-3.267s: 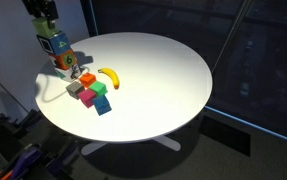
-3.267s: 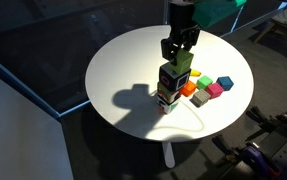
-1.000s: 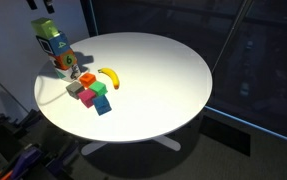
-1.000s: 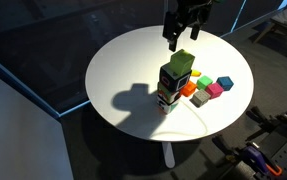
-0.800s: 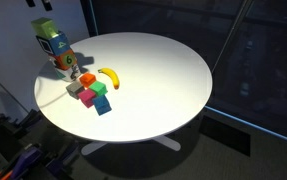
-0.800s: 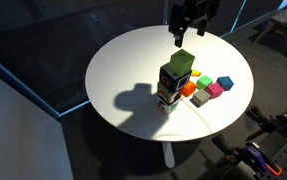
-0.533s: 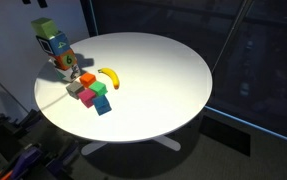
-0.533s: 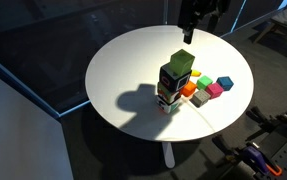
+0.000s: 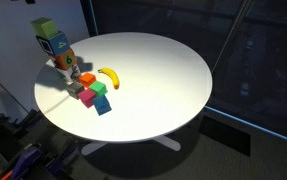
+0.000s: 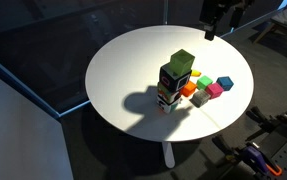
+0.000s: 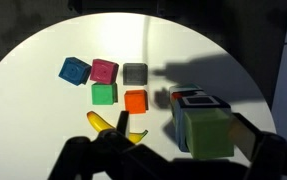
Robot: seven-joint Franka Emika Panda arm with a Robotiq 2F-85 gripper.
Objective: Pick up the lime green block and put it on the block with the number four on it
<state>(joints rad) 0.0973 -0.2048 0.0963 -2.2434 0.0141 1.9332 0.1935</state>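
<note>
Wrist view: lime block rests squarely on four block, so stands unaided. Gripper high, well apart from both, jaws spread wide, empty (release looks done). Placement judged complete.

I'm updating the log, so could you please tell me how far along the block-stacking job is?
Done, it seems: the lime green block sits on top of the block with the number four. In hand: nothing; the end effector hangs open, up and clear of both. Left: nothing visible.
</note>
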